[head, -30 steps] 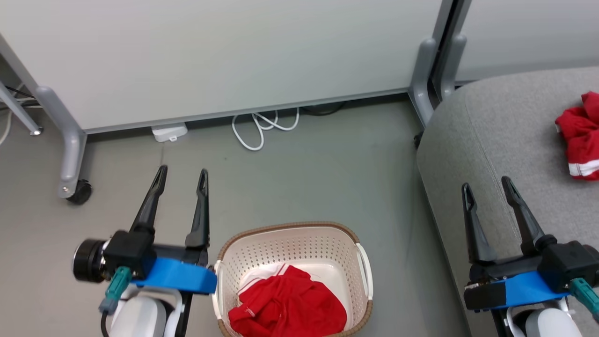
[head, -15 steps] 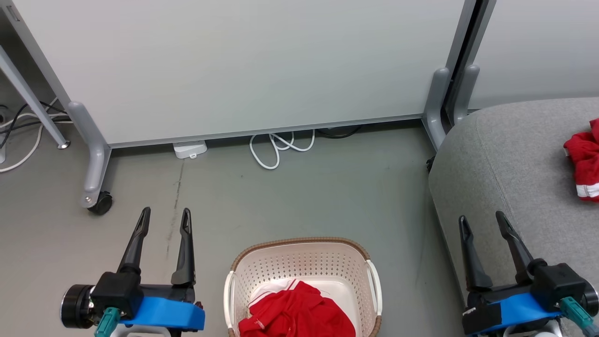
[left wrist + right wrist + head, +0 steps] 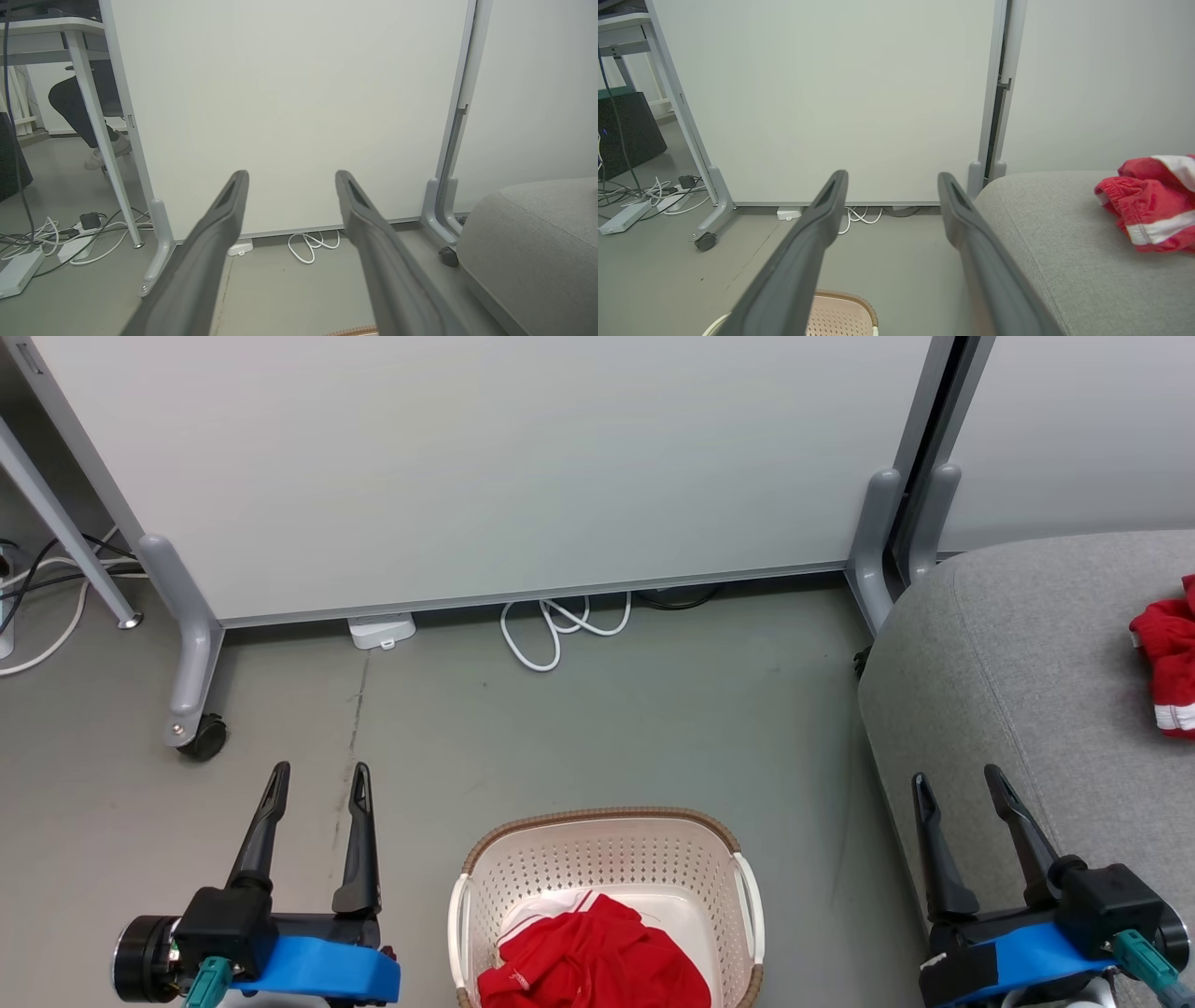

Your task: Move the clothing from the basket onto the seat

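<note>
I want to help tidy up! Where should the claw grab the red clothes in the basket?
Probably the bunched fold atop the clothes, from straight above: the basket walls block the sides, and the crumpled heap offers ridges to pinch.

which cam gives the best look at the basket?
Head view: the basket shows nearly whole, red clothing inside. Right wrist view catches its rim and perforated wall at the bottom edge; left wrist view, a sliver of brown rim.
</note>
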{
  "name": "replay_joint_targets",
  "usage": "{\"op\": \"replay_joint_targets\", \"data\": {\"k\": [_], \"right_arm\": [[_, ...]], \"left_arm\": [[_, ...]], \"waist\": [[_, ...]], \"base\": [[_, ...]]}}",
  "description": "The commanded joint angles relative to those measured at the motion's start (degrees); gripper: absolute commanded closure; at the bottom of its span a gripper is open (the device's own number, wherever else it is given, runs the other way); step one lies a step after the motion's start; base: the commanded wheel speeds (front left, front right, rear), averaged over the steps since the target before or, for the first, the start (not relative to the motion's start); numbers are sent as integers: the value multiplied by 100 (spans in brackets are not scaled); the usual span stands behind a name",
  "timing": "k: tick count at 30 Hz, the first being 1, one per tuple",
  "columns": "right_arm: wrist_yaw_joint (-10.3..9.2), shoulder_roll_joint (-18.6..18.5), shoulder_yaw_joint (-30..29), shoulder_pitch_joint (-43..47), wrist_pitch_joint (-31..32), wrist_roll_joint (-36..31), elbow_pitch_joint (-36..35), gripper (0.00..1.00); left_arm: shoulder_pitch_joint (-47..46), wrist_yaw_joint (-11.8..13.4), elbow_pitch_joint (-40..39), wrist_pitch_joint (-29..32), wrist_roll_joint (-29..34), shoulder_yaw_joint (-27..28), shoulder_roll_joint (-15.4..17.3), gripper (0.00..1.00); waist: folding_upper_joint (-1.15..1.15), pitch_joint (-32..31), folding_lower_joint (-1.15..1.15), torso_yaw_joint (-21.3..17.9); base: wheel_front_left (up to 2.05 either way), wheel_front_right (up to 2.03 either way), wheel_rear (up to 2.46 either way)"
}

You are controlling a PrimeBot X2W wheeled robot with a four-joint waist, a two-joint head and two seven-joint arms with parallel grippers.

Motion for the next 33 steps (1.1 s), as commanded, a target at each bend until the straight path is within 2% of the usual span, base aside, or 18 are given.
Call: {"op": "replay_joint_targets", "data": {"k": [1,11,18,25,32,33], "right_arm": [[1,11,8,39,-22,31,8,0],[1,11,39,-40,-22,27,-16,0],[1,10,60,-234,-22,-38,-71,0],[1,10,220,-743,-22,-106,-180,0],[1,11,336,-1425,-21,-6,-389,0],[1,11,357,-1589,-22,30,-445,0]], "left_arm": [[-25,-17,10,-16,31,20,-13,0],[-187,-72,53,-15,102,-19,-22,0],[-760,-115,335,-15,129,-417,84,0],[-1809,-109,1035,-15,-207,-1569,572,0],[-2897,-109,1903,-15,-590,-2667,1079,0],[-3163,-108,2217,-15,-712,-3073,1191,0]], "waist": [[0,10,0,4],[0,107,0,-17],[0,315,0,-77],[0,907,0,-368],[0,1882,0,-795],[0,2159,0,-883]], "base": [[0,0,0],[0,0,0],[0,0,0],[0,0,0],[0,0,0],[0,0,0]]}}
